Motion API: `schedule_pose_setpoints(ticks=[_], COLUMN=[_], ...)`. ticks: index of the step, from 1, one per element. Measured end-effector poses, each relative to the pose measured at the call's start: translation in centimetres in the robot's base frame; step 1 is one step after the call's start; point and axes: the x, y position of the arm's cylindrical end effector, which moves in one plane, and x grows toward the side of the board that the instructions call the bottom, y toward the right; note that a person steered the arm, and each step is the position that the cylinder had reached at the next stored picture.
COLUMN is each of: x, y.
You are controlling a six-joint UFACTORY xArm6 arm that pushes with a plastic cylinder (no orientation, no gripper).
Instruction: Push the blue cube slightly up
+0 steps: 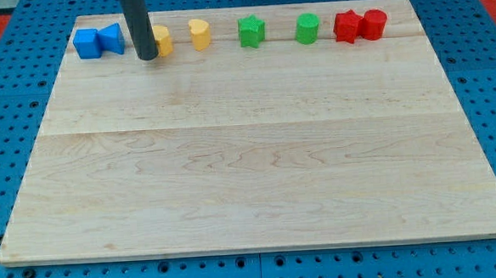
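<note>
The blue cube (87,43) sits at the board's top left corner, touching a blue triangular block (112,38) on its right. My tip (147,55) rests on the board just right of the blue triangular block and slightly below the row. The rod partly hides a yellow block (164,40) right behind it.
A row of blocks runs along the top edge: a second yellow block (199,33), a green star-like block (251,31), a green cylinder (308,29), a red star-like block (348,26) touching a red cylinder (375,24). The wooden board (249,156) lies on a blue pegboard.
</note>
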Motion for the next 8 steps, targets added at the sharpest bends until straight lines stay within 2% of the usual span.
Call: schedule_pose_setpoints(ticks=[2,4,5,6,8], x=[-2.5,4.5,4.8,3.7,2.4], y=[0.0,-3.0,-6.6,-13.5,-12.9])
